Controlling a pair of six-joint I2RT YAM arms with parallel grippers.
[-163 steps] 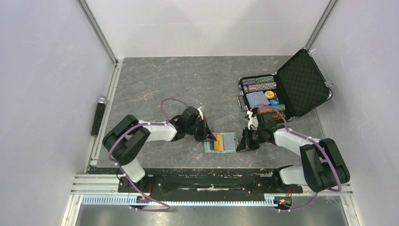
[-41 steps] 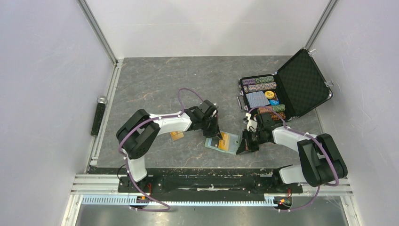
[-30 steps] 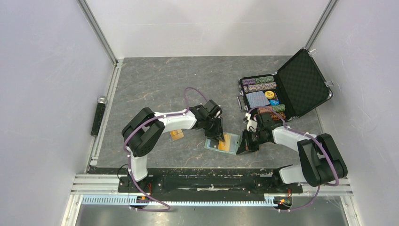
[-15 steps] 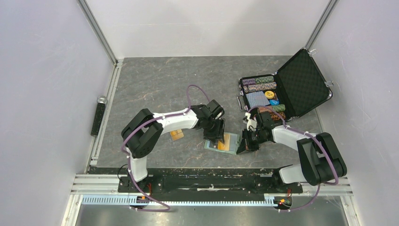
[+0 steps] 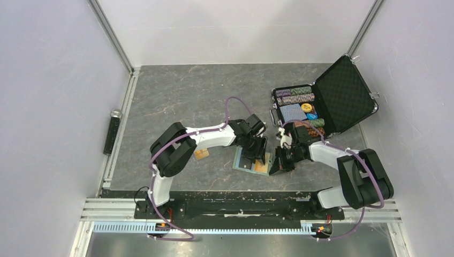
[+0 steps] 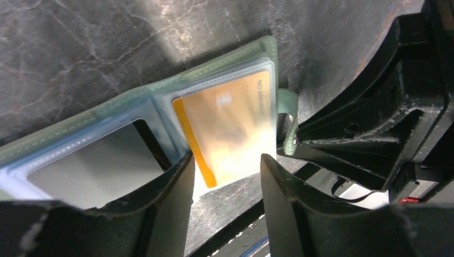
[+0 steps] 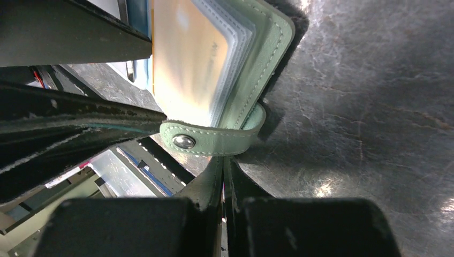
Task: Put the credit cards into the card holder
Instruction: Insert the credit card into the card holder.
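Observation:
The pale green card holder point(image 5: 243, 160) lies open on the table between both arms. An orange credit card point(image 6: 230, 126) sits in its right clear pocket, with only a thin strip at its left edge uncovered. My left gripper point(image 6: 225, 176) hovers over that edge, open, both fingers apart from the card. A second orange credit card point(image 5: 201, 154) lies flat on the table to the left. My right gripper point(image 7: 223, 168) is shut, its tips right at the holder's snap tab point(image 7: 214, 142) and pressed to the table beside the card holder point(image 7: 267, 59).
An open black hard case point(image 5: 342, 93) with poker chips and a blue card deck stands at the back right. A black cylinder point(image 5: 114, 131) lies along the left rail. The two grippers are close together over the holder.
My left gripper has opened and let go of the orange card, then slid right over the holder. The right gripper has stayed shut by the tab.

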